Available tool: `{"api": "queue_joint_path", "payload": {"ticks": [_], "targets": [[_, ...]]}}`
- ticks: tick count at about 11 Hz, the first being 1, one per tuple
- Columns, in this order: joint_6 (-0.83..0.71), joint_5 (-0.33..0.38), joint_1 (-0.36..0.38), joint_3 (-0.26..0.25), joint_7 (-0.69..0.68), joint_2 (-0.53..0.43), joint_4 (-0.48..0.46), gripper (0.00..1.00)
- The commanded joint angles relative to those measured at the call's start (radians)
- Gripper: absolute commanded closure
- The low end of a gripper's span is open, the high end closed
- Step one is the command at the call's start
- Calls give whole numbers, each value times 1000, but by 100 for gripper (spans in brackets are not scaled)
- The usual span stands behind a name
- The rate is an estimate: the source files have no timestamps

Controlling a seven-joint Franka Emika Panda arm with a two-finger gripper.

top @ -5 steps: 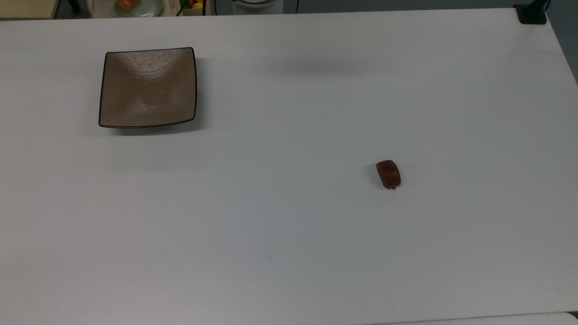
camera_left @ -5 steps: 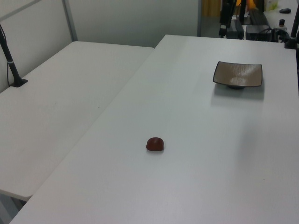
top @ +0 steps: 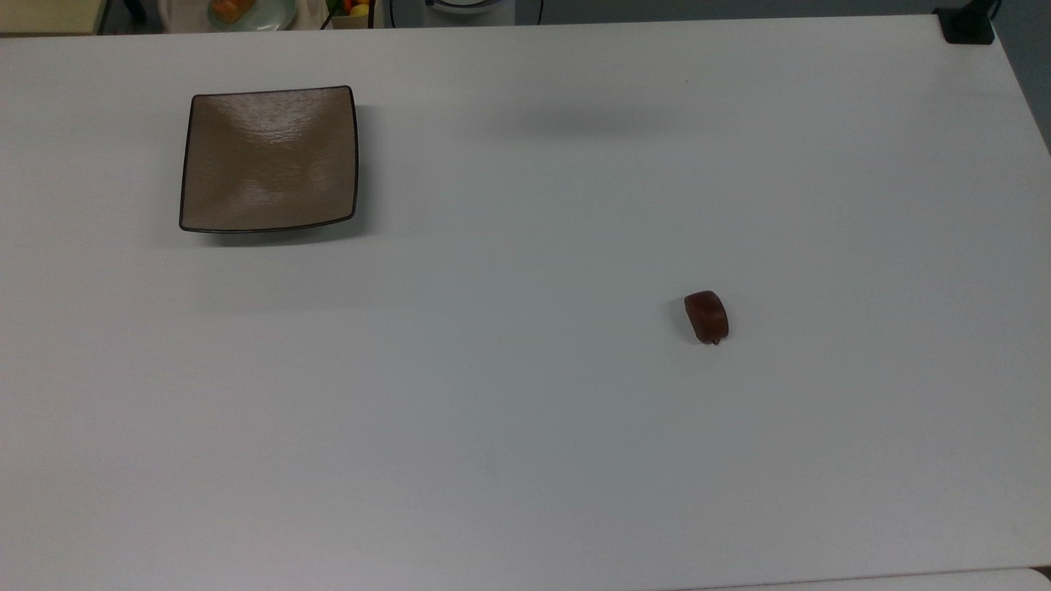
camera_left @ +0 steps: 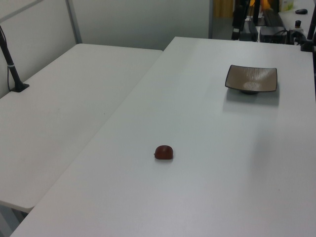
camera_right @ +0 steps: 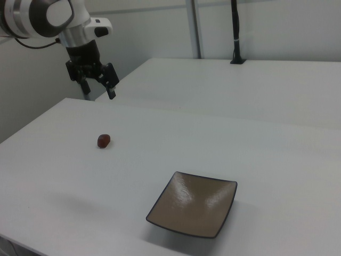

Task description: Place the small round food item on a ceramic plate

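Small round food item point(top: 706, 317) sits on bare white table point(top: 525, 427), well apart from the ceramic plate point(top: 269, 158). Gripper point(camera_right: 99, 88) hangs high off to one side, fingers apart, holding nothing. It looks light, glossy, likely slippery; pinch the short sides, low.

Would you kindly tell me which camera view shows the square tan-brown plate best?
The top view: the square tan-brown ceramic plate lies face-on there, its whole dark rim traceable. The left view shows it small and far off; the right view shows it near but slanted, corners upturned.
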Motion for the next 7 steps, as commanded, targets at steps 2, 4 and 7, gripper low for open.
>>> {"api": "queue_joint_path", "payload": {"ticks": [2, 4, 7], "targets": [[68, 25, 8, -4, -5, -1, -26, 0], [132, 28, 24, -4, -2, 28, -23, 0], [177, 52, 30, 6, 46, 98, 24, 0]]}}
